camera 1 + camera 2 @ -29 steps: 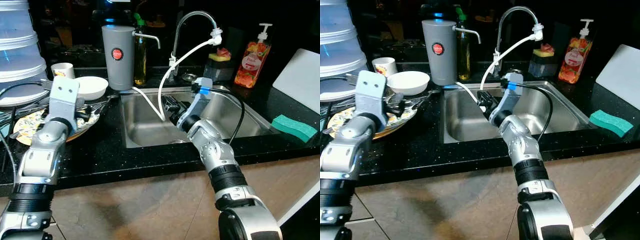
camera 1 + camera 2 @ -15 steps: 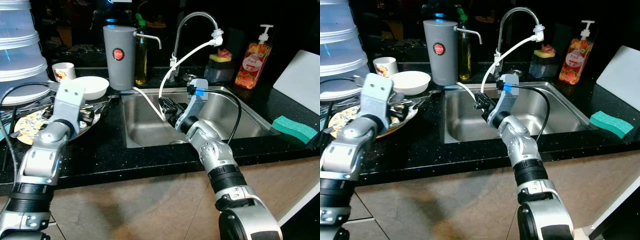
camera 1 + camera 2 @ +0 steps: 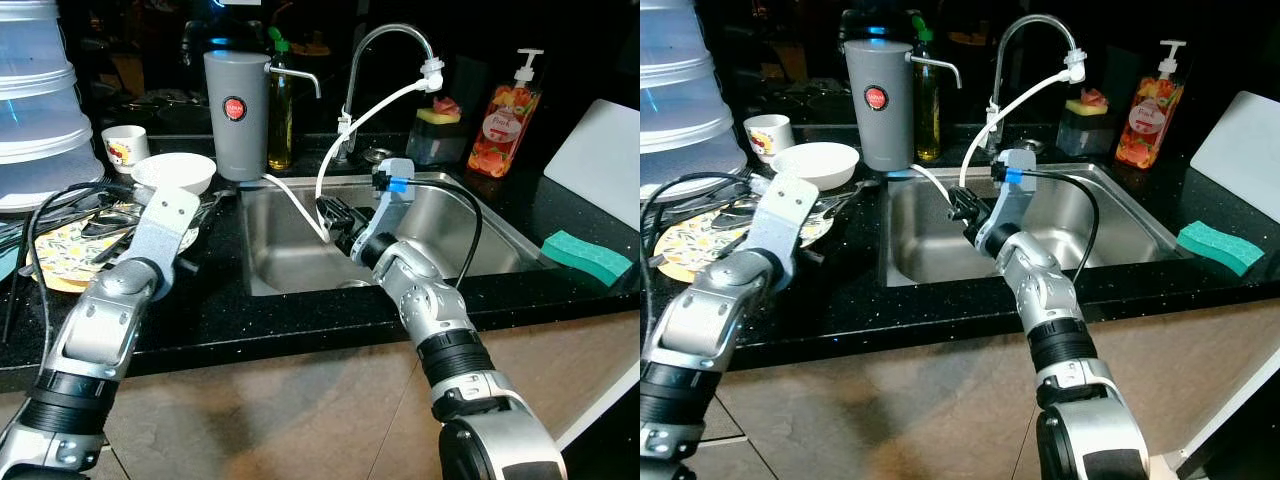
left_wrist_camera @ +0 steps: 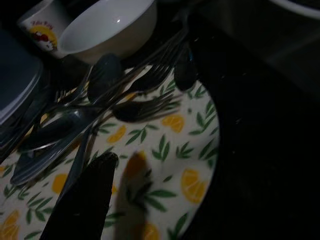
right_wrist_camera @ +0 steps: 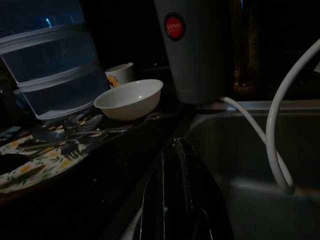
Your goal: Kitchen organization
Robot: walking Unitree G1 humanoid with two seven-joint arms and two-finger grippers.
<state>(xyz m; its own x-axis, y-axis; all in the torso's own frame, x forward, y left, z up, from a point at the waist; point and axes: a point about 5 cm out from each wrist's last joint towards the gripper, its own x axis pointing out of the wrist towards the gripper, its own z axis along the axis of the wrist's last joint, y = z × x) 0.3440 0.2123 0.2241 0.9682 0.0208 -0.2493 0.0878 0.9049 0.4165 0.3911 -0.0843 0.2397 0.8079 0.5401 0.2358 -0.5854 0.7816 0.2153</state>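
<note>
A lemon-patterned plate [image 3: 60, 258] lies on the black counter at the left, with several forks and spoons [image 4: 100, 107] piled on it. A white bowl [image 3: 178, 172] and a small mug [image 3: 125, 145] stand behind it. My left gripper [image 3: 168, 218] hovers over the plate's right edge; it looks open and empty. In the left wrist view one black finger [image 4: 82, 200] hangs above the plate. My right gripper [image 3: 330, 212] is shut on nothing, held over the left part of the steel sink [image 3: 445, 240], beside the white hose [image 3: 328, 165].
A grey flask [image 3: 236, 110] and an oil bottle [image 3: 282, 100] stand behind the sink's left corner, the faucet [image 3: 385, 40] at the back. Stacked plastic tubs [image 3: 35, 110] sit far left. Right of the sink are a soap bottle [image 3: 502, 118], a green sponge [image 3: 590, 256] and a white board [image 3: 605, 155].
My left arm has swung right and nearer the counter's front, from over the plate's middle to its right edge. The right gripper shifted slightly left in the sink, then held still.
</note>
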